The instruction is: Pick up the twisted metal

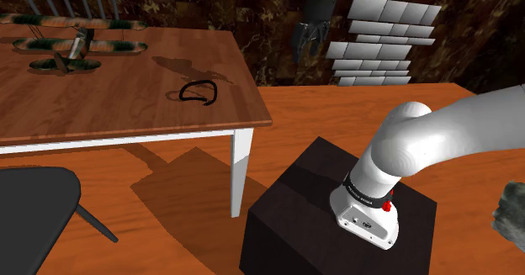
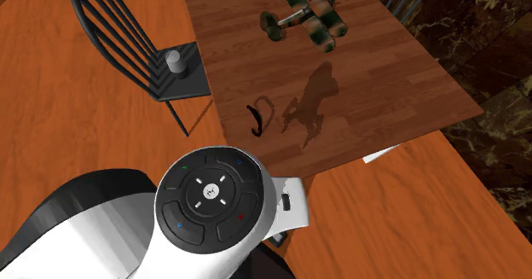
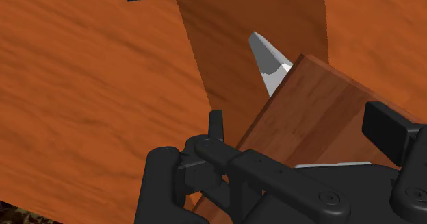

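The twisted metal [image 1: 198,91] is a thin black loop standing on its edge on the wooden table [image 1: 126,105], near the corner closest to the stand. From above, the twisted metal [image 2: 258,118] is beside the arm's shadow. My gripper [image 1: 307,48] hangs high in the air beyond that corner, off to the shoulder view's right, well away from the loop. It is open with nothing between its fingers. In the wrist view the gripper [image 3: 300,123] looks down on the table's corner [image 3: 321,106] and a white leg [image 3: 270,61].
A toy biplane [image 1: 76,46] stands at the table's far end. One dark chair, with a small grey cylinder [image 2: 175,61] on its seat, sits at the near side, and another chair stands by the table. The black stand [image 1: 336,214] is on the orange floor.
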Motion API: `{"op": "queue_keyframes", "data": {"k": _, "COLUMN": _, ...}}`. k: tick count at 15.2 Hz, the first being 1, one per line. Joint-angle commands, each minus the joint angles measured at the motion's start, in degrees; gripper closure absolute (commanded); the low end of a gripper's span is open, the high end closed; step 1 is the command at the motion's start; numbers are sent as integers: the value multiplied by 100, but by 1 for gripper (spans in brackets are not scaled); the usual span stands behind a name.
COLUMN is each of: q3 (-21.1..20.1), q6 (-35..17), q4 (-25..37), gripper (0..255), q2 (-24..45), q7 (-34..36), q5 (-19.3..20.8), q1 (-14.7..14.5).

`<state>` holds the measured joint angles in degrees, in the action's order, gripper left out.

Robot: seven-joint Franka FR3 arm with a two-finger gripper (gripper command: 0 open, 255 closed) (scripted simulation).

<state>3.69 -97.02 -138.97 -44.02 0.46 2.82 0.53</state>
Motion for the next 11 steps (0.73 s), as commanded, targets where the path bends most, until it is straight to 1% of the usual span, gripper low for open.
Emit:
{"op": "queue_keyframes", "data": {"k": 1, "q3": 0, "q6": 0, "q4": 0, "gripper": 0, "q2": 0, "q7": 0, "q5": 0, "q1": 0}}
{"op": "queue_keyframes", "data": {"k": 6, "q3": 207, "q6": -478, "q4": 629, "gripper": 0, "q2": 1233, "q7": -997, "q5": -1, "q1": -429}}
{"op": "queue_keyframes", "data": {"k": 11, "q3": 303, "q6": -756, "q4": 1377, "gripper": 0, "q2": 2398, "q7": -1984, "q5": -105, "q1": -819}}
